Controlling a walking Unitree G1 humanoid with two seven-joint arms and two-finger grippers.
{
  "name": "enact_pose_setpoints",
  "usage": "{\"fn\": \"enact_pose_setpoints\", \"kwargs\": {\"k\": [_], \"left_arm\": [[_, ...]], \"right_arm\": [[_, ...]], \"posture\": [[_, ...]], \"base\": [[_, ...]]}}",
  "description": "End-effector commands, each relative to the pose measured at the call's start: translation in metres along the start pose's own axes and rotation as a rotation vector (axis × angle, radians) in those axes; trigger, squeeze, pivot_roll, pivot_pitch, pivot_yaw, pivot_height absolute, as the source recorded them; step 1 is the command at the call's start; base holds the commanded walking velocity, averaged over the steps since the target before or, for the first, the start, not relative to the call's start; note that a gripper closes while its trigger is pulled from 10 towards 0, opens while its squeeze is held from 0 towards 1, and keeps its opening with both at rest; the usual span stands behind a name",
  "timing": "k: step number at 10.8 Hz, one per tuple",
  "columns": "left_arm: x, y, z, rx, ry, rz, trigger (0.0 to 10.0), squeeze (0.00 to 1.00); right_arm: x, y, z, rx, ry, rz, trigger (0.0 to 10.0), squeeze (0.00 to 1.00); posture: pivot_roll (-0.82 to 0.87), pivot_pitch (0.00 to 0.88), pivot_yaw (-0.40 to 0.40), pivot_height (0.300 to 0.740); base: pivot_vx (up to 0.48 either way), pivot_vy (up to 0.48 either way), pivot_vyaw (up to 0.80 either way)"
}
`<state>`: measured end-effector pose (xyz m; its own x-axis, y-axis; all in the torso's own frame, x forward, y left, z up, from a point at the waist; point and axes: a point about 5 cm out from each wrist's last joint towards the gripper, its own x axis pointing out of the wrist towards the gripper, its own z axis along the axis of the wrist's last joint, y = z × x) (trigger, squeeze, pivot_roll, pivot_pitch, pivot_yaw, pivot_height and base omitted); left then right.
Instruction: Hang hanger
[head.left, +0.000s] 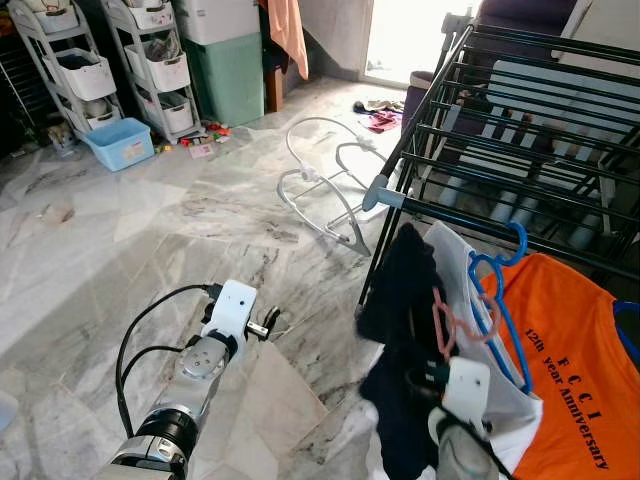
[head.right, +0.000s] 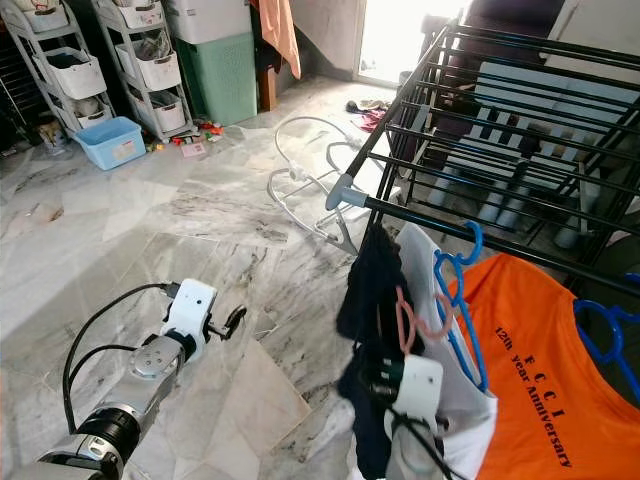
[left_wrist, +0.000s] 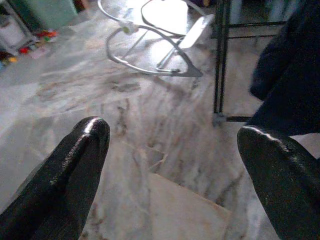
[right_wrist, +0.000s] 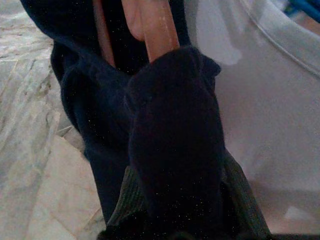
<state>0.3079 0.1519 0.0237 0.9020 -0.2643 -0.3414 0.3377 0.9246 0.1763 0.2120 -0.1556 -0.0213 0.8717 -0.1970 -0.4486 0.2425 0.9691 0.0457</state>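
The right gripper (head.left: 432, 378) is low at the near end of the drying rack (head.left: 520, 130), buried in dark cloth, and its fingers are clamped on the pink hanger (head.left: 447, 318) through a dark navy garment (head.left: 400, 300). The right wrist view shows the pink bar running out from under the bunched cloth. That hanger carries the navy garment, and its hook rises toward the rack's front rail (head.left: 470, 225) without, as far as I can tell, sitting on it yet. Holding it low on the neck leaves the hook free to go over the rail, which looks like the reason for that hold.

Just beside it, a blue hanger (head.left: 500, 300) is already hooked on the same rail with a white shirt (head.left: 470, 300), and next along hangs an orange T-shirt (head.left: 565, 370) with printed lettering. So the rail is crowded toward the far side; the open stretch lies at the rack's corner, where a grey joint (head.left: 380, 192) caps the rail.

The left gripper (head.left: 270, 325) hovers over the marble floor (head.left: 150, 230), fingers spread wide with nothing between them, well apart from the rack. Beyond it a white tubular frame (head.left: 320, 185) lies on the floor near the rack's leg, so there is open floor on that side.
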Motion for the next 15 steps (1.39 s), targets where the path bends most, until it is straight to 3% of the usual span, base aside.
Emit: {"fn": "enact_pose_setpoints", "kwargs": {"k": [1, 2, 4, 12, 15], "left_arm": [[-0.004, 0.0, -0.009, -0.014, 0.03, -0.017, 10.0, 0.0], [-0.012, -0.002, -0.025, -0.012, 0.076, -0.031, 10.0, 0.0], [-0.017, 0.015, -0.039, -0.076, 0.181, 0.03, 10.0, 0.0], [-0.017, 0.007, -0.043, -0.064, 0.192, -0.011, 10.0, 0.0], [-0.018, 0.005, -0.045, -0.057, 0.204, -0.023, 10.0, 0.0]], "right_arm": [[-0.001, 0.003, 0.01, 0.041, -0.058, -0.007, 10.0, 0.0], [-0.003, -0.002, 0.007, 0.04, -0.059, -0.031, 10.0, 0.0], [-0.007, -0.01, 0.0, 0.067, -0.032, -0.056, 10.0, 0.0], [-0.002, -0.008, 0.003, 0.067, -0.022, -0.041, 10.0, 0.0], [-0.002, -0.01, 0.001, 0.064, -0.011, -0.049, 10.0, 0.0]], "posture": [[0.02, 0.0, -0.012, 0.74], [0.01, 0.0, -0.012, 0.74], [0.02, 0.0, -0.027, 0.74], [0.01, 0.0, -0.027, 0.74], [0.01, 0.0, -0.026, 0.74]], "base": [[0.0, 0.0, 0.0], [0.0, 0.0, 0.0], [0.0, 0.0, 0.0], [0.0, 0.339, 0.0], [0.0, 0.347, -0.65]]}}
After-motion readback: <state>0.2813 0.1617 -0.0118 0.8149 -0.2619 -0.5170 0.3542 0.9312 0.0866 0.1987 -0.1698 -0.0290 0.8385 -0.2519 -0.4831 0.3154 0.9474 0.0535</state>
